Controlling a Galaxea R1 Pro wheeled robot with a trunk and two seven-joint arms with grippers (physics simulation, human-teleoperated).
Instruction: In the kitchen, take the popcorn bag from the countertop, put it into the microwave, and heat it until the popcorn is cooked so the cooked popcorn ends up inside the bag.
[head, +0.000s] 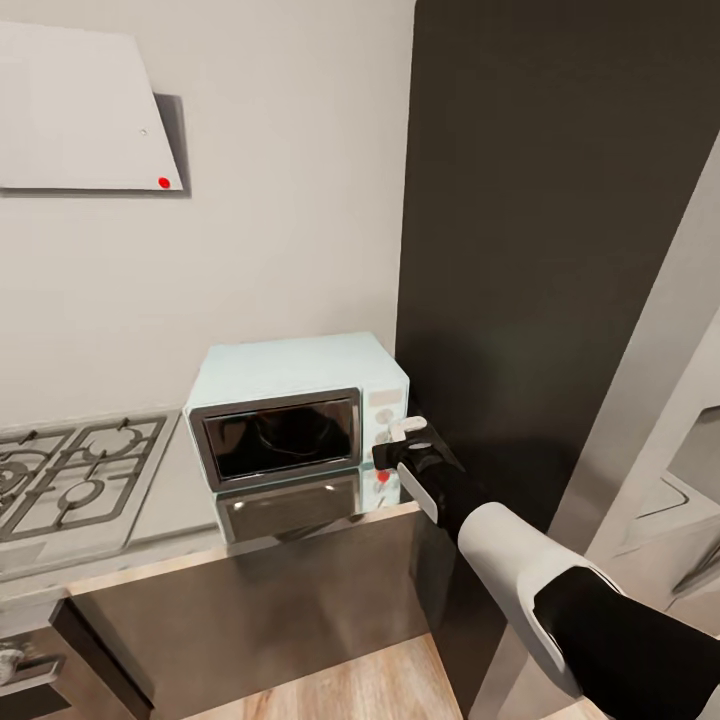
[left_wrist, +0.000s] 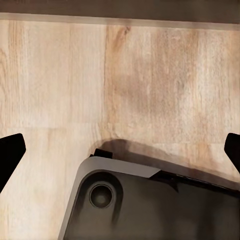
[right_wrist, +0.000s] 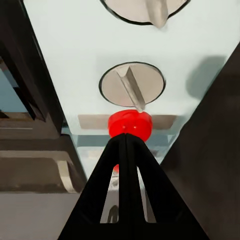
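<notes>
The pale mint-blue microwave (head: 290, 375) stands on the shiny grey countertop (head: 170, 495) with its dark glass door closed. My right gripper (head: 386, 466) reaches to the control panel on the microwave's right side. In the right wrist view this gripper (right_wrist: 126, 140) is shut, its black fingertips together against a red button (right_wrist: 129, 124) just below a round knob (right_wrist: 132, 85). My left gripper (left_wrist: 121, 149) hangs open above the wood floor, one finger (left_wrist: 10, 152) at each edge of its view. The popcorn bag is out of view.
A gas hob (head: 70, 475) lies left of the microwave. A tall dark cabinet (head: 560, 250) rises directly to its right, close to my right arm. A pale hood (head: 80, 110) hangs on the grey wall. The robot's base (left_wrist: 150, 205) is below the left gripper.
</notes>
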